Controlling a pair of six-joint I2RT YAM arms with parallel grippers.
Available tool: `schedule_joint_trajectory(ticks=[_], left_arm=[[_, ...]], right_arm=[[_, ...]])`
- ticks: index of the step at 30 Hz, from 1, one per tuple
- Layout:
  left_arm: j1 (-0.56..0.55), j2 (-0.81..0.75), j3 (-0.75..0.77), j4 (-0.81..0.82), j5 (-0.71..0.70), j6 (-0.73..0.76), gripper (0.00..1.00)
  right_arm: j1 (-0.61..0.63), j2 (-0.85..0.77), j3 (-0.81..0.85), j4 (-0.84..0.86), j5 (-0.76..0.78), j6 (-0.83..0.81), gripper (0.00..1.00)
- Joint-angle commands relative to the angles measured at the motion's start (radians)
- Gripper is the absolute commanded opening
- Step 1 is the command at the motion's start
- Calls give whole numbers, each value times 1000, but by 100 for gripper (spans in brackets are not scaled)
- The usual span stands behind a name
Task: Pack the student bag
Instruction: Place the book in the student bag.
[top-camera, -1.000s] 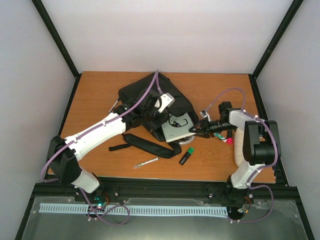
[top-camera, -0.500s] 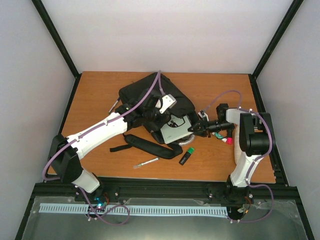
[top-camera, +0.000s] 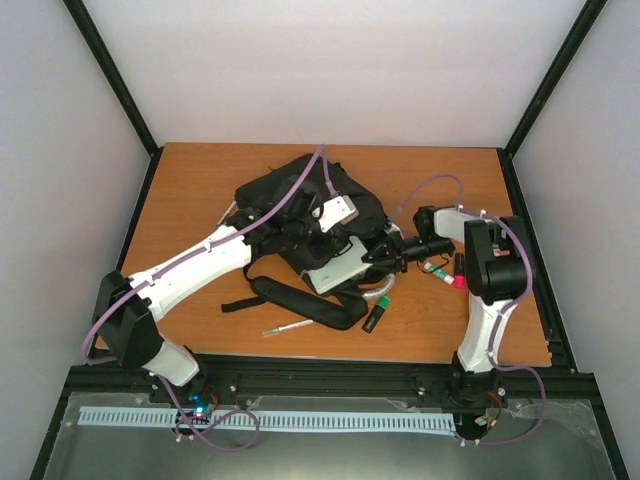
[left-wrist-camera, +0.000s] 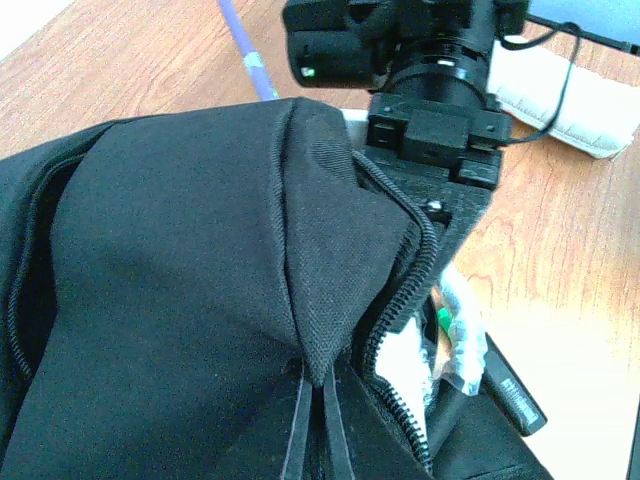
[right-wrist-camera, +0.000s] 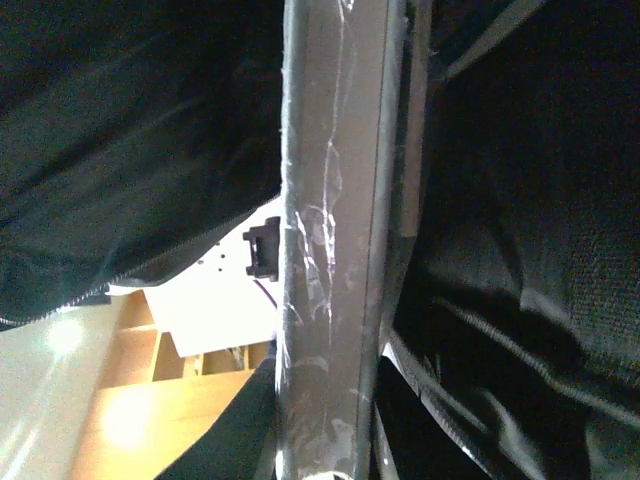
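Note:
The black student bag (top-camera: 290, 195) lies mid-table with its opening toward the right. My left gripper (top-camera: 318, 222) is shut on a fold of the bag's flap (left-wrist-camera: 318, 330) by the zip and holds it raised; its thin fingers (left-wrist-camera: 298, 430) pinch the fabric. My right gripper (top-camera: 383, 256) is shut on a flat grey plastic-wrapped notebook (top-camera: 335, 265), which sits partly inside the opening. The right wrist view shows that notebook edge-on (right-wrist-camera: 335, 250) with black bag fabric (right-wrist-camera: 520, 250) on both sides. The right gripper's black body also shows in the left wrist view (left-wrist-camera: 430, 130).
A pen (top-camera: 290, 326) and a black-and-green highlighter (top-camera: 373, 318) lie near the front, by the shoulder strap (top-camera: 300, 298). A green-capped marker (top-camera: 437, 270) and a pink item (top-camera: 458, 282) lie under the right arm. A cream pouch (left-wrist-camera: 560, 100) lies to the right.
My right gripper has moved left, sliding the grey notebook further into the bag. My left gripper has lifted the flap up and over it. The strap and highlighter shifted slightly.

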Motion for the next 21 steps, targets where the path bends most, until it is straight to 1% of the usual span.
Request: schedule_joint_trajectory(ticks=[1,3,5,7,8,9,11,12,13,15,16,17,18,21], left_arm=[[-8,-55,50,79,111,54,1],[-9,-72,36,77,102,52,1],[-8,-88,26,69,91,53,1],[-8,-100,16,62,78,54,1],[-8,-107,9,60,74,54,1],[-8,-110,5,59,72,52,1],[-8,-115,-3,59,72,48,1],[-8,-115,-6,59,73,46,1],[-8,-114,-8,59,77,42,1],[-7,-114,-11,60,86,32,1],[-8,-117,-14,60,88,27,1],[-10,-122,-17,60,87,22,1],[-10,-126,-23,62,85,17,1],[-10,-155,-47,61,73,3,1]], right_arm=[[23,127,162,-155,-111,-239,4],[4,207,211,-229,-125,-321,12],[-14,274,240,-328,-142,-442,23],[-34,287,247,-400,-145,-533,39],[-42,275,238,-405,-141,-547,45],[-50,253,226,-392,-135,-544,48],[-60,195,188,-316,-111,-476,55],[-61,158,161,-241,-86,-398,59],[-62,116,126,-151,-49,-303,61],[-62,16,48,54,69,-89,64],[-61,-38,18,123,138,-21,65],[-62,-83,-3,165,213,27,67],[-62,-129,-11,180,286,41,68],[-71,-237,-7,176,438,37,69]])
